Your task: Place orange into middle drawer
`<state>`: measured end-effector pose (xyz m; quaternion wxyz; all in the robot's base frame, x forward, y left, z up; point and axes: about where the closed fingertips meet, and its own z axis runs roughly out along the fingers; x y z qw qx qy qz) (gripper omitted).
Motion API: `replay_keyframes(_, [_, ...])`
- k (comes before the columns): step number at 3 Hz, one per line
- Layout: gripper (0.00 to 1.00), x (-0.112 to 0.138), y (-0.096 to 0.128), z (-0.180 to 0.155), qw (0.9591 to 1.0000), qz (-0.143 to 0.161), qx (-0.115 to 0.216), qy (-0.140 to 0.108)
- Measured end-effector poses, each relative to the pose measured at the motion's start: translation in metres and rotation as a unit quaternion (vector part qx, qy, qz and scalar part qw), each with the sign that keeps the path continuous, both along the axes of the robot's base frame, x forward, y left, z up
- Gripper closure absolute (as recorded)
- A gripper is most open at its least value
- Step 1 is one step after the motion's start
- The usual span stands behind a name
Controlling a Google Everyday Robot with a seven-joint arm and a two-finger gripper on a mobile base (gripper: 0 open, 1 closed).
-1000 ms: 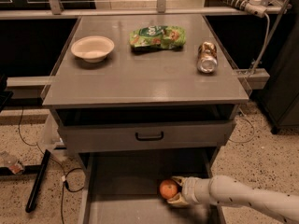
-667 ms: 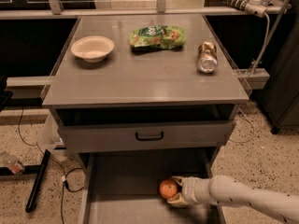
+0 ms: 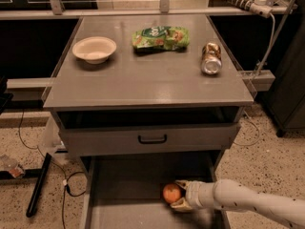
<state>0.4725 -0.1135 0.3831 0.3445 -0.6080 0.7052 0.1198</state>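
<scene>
Grey metal middle drawer (image 3: 125, 194), camera view: it stood open beneath the closed drawer front (image 3: 105, 140). The orange (image 3: 171, 193) lay on its floor towards the right wall, at the open fingers of the gripper (image 3: 177, 194), which reached in from the right. Bare floor extended leftward to the left wall.

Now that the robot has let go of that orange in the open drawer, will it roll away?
Probably a little: the round smooth orange, released by the gripper, has only the flat floor of the grey metal drawer beneath. Its low walls should contain it.
</scene>
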Motion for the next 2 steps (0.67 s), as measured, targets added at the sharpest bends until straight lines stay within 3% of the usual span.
replay_keyframes(1, [0.0,0.0,0.0,0.0,1.0,0.0,0.0,0.0])
replay_keyframes(2, [0.0,0.0,0.0001,0.0,1.0,0.0,0.0,0.0])
